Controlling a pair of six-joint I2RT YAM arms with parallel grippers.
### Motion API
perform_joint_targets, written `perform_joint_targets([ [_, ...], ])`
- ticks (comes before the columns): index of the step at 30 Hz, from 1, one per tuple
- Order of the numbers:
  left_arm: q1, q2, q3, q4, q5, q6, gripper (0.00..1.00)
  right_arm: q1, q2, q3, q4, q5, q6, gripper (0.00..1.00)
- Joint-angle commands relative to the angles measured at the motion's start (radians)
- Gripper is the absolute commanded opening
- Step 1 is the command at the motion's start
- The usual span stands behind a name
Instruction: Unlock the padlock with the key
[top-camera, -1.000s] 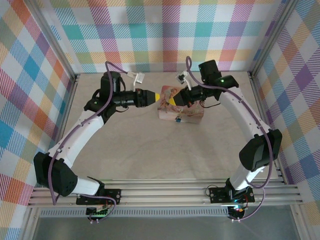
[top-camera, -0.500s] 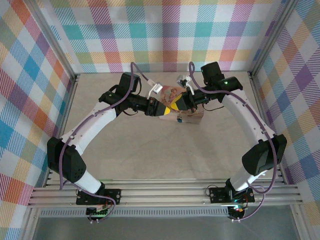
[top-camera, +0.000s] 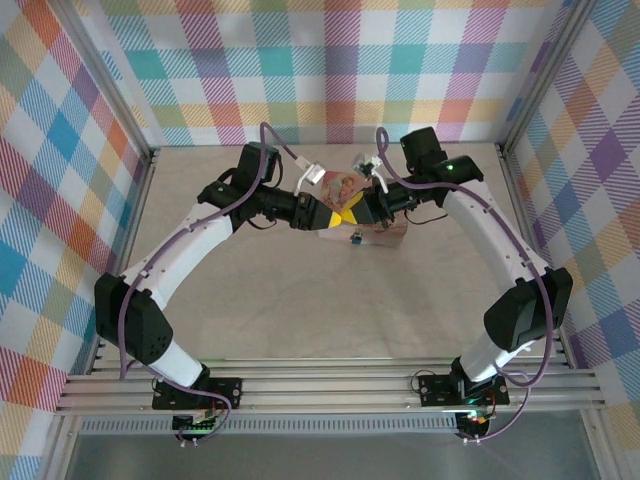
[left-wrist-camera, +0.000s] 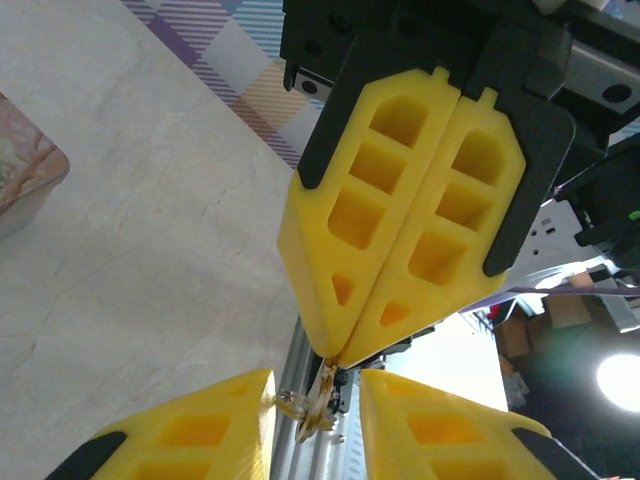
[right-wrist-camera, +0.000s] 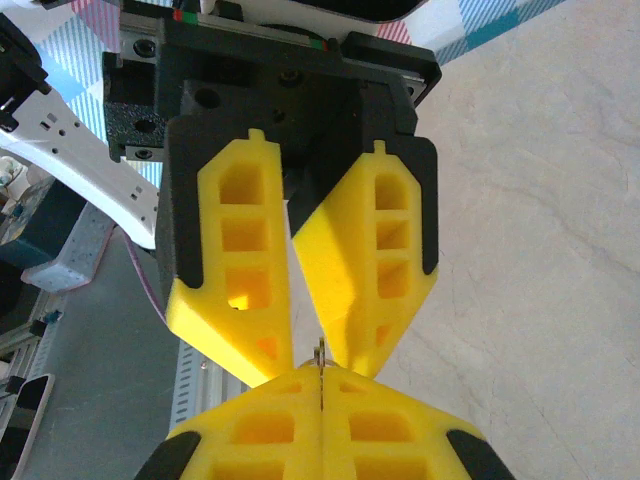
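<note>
1. Plaid walls (top-camera: 330, 60) ring your pale table (top-camera: 300, 300), and the two arms meet nose to nose over its far middle.
2. Your right gripper (top-camera: 353, 207) is clamped tight on the key (right-wrist-camera: 320, 352). In the right wrist view, a thin sliver of it pokes out from between the pressed-together yellow fingers.
3. Your left gripper (top-camera: 333, 213) stands part open, with one finger on either side of the key. In the left wrist view the key's free end sits in that gap, close to one finger. You cannot tell whether it touches.
4. The padlock (top-camera: 356, 238) sits at the near edge of the pink box (top-camera: 388, 232), just below the meeting grippers, and neither gripper holds it. You cannot tell whether it rests on the box or on the table.
5. A second ago the left gripper's tip was right at the left edge of the box, with a clear gap to the right gripper. That gap has closed, and the left arm has swung inward.
6. Half a second ago the pose was almost the same as now, and the tips have only crept slightly closer since. The padlock and the box have not shifted.
</note>
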Motion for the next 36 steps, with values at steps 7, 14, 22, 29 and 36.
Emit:
perform_joint_targets([
  [7,0.002,0.025,0.024,0.013,0.047,-0.019,0.0,0.005,-0.044,-0.027,0.088,-0.025,0.061,0.0],
  [14,0.003,0.006,-0.013,0.049,-0.059,-0.068,0.0,-0.035,-0.116,-0.139,0.458,0.102,0.546,0.34],
  [22,0.002,-0.061,-0.177,0.397,-0.218,-0.302,0.0,-0.052,-0.167,-0.267,0.716,0.164,1.026,0.43],
  [29,0.003,-0.084,-0.2,0.506,-0.252,-0.378,0.0,-0.049,-0.173,-0.363,0.832,0.166,1.234,0.41],
  [36,0.002,-0.103,-0.189,0.518,-0.262,-0.38,0.0,-0.049,-0.162,-0.403,0.916,0.165,1.365,0.35],
])
